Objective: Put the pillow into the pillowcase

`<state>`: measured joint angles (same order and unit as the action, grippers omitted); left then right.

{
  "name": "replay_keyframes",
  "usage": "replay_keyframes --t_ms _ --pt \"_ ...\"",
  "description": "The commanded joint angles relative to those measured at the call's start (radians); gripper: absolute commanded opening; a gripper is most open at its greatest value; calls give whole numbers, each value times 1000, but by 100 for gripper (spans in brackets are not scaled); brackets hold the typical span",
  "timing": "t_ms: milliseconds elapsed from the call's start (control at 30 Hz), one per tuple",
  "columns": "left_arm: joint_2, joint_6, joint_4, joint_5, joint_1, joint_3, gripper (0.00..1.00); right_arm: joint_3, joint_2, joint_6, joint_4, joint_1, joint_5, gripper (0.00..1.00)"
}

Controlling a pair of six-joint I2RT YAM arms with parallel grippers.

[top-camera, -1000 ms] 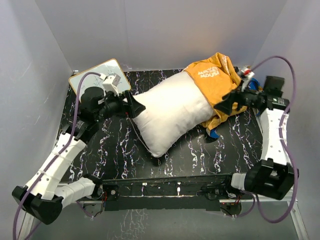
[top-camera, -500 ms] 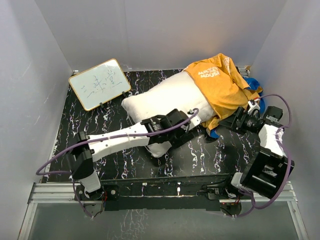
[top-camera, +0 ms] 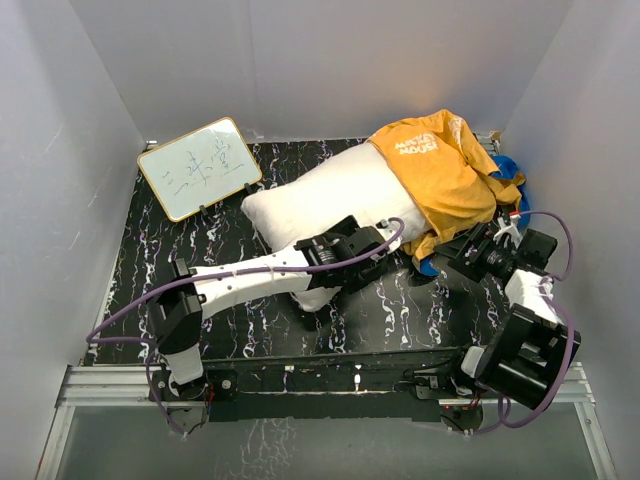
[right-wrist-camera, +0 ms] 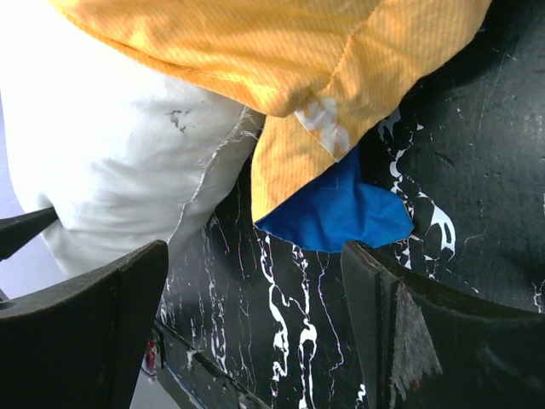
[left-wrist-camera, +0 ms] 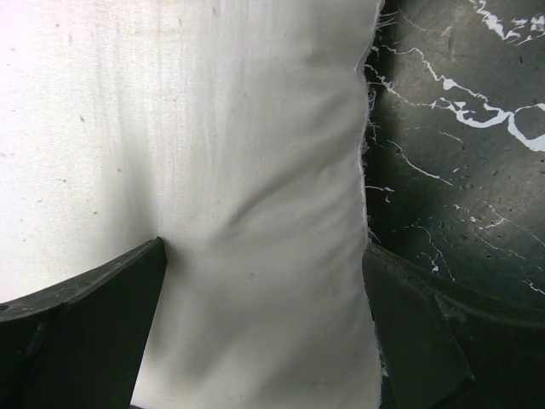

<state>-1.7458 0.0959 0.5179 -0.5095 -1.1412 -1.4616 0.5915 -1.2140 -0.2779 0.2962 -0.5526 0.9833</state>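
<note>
Near 3 o'clock on the tabletop [top-camera: 230, 300], right end effector [right-wrist-camera: 252, 281] with fingers apart, nothing between them, facing the pillowcase [right-wrist-camera: 332, 209] and its blue corner. At centre, left end effector [left-wrist-camera: 264, 251] spread wide astride the pillow [top-camera: 320, 200] at its near edge. Beyond, pillow lying diagonally, far end inside the orange pillowcase at 1 o'clock. Whiteboard [top-camera: 198, 168] at 10 o'clock.

The far right end of the pillow [top-camera: 330, 200] is hidden by the orange pillowcase [top-camera: 440, 170], whose blue face shows only in small patches. The left arm [top-camera: 250, 275] covers a part of the pillow's near edge. The writing on the whiteboard [top-camera: 198, 167] is too small to read. Both wrist views cut the pillow off at their edges.
</note>
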Motion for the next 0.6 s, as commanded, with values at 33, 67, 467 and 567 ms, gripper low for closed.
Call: replay_keyframes --t_ms 33,67,467,567 --pt "-70 -24 77 -78 1 -33 97 -37 -1 -137 -184 -6 -22 84" --pt "-80 -20 75 -94 1 -31 97 -44 -14 -162 -213 -4 -22 84" --pt "-156 -6 -8 -46 52 -42 64 51 -323 -213 -422 168 -100 82" --pt "-147 -59 -22 38 82 -34 10 134 -432 -210 -404 198 -106 64"
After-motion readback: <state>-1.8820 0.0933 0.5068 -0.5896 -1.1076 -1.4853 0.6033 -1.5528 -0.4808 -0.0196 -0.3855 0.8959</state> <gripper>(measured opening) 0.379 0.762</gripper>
